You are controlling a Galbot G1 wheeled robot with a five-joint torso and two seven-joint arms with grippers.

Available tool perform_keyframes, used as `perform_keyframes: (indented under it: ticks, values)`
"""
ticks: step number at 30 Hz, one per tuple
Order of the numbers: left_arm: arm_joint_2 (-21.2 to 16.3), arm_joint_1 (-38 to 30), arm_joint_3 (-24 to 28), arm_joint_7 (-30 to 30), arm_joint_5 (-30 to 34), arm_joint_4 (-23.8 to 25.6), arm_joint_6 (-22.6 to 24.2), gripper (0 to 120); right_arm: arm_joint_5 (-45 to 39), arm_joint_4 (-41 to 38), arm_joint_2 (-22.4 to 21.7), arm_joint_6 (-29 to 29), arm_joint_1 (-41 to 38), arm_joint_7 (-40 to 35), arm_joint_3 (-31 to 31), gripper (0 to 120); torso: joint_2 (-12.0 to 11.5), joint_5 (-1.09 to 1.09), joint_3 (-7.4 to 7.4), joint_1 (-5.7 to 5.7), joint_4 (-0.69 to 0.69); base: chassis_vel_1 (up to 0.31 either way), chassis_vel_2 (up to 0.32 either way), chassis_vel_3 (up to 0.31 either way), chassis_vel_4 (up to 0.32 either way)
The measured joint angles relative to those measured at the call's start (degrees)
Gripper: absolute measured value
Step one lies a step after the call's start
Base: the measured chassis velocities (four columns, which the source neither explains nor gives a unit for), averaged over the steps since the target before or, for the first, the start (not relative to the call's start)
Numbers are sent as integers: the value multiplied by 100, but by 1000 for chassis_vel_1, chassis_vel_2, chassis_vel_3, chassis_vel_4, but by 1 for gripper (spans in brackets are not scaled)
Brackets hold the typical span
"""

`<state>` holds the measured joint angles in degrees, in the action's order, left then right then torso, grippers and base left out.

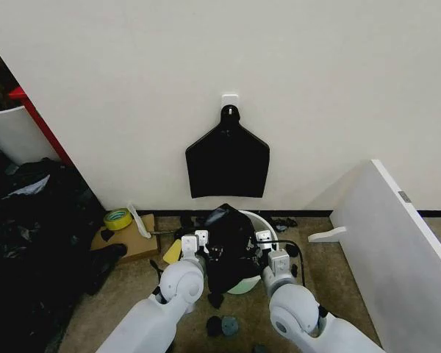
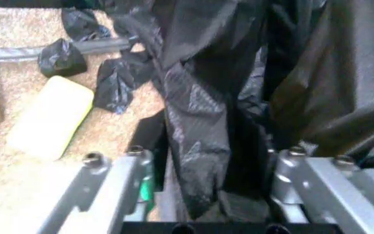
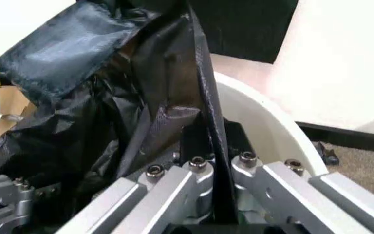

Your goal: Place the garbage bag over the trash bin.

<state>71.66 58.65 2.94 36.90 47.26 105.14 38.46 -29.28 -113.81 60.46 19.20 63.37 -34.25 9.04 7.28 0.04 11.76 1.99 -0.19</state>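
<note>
The white trash bin (image 1: 263,220) stands on the carpet by the wall, its rim (image 3: 258,114) close to my right gripper. The crinkly black garbage bag (image 1: 224,239) is bunched over the bin's mouth and down its near side. My left gripper (image 1: 195,243) is at the bag's left side; in the left wrist view its fingers (image 2: 119,178) are partly open, closing, with a fold of the bag (image 2: 196,131) hanging between them. My right gripper (image 3: 219,158) at the bin's right rim (image 1: 268,243) is shut on a thin edge of the bag (image 3: 203,92).
A black dustpan hangs on a wall hook above the bin. A white panel (image 1: 397,243) leans at the right. Yellow tape (image 1: 117,218), cardboard (image 1: 136,239) and a dark pile (image 1: 29,243) lie left. Black scraps (image 2: 60,56) and a yellow pad (image 2: 50,117) lie on the carpet.
</note>
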Motion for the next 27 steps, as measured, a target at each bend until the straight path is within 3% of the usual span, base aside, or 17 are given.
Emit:
perform_keyframes:
  ticks: [10,19,27]
  values:
    - [-3,14,-217,-68,27,-18,-1,1,10,36,-36,-141,34,13,-31,0,0,-3,0,0,-2,0,0,0,0]
    - [-499,500,-712,-272,107,662,-154,1,-129,180,-118,-447,35,0,-120,0,0,0,0,0,1,0,0,0,0]
    - [-659,680,-898,-384,56,913,-220,1,-316,156,-180,-503,70,-23,-164,0,0,0,0,0,0,0,0,0,0]
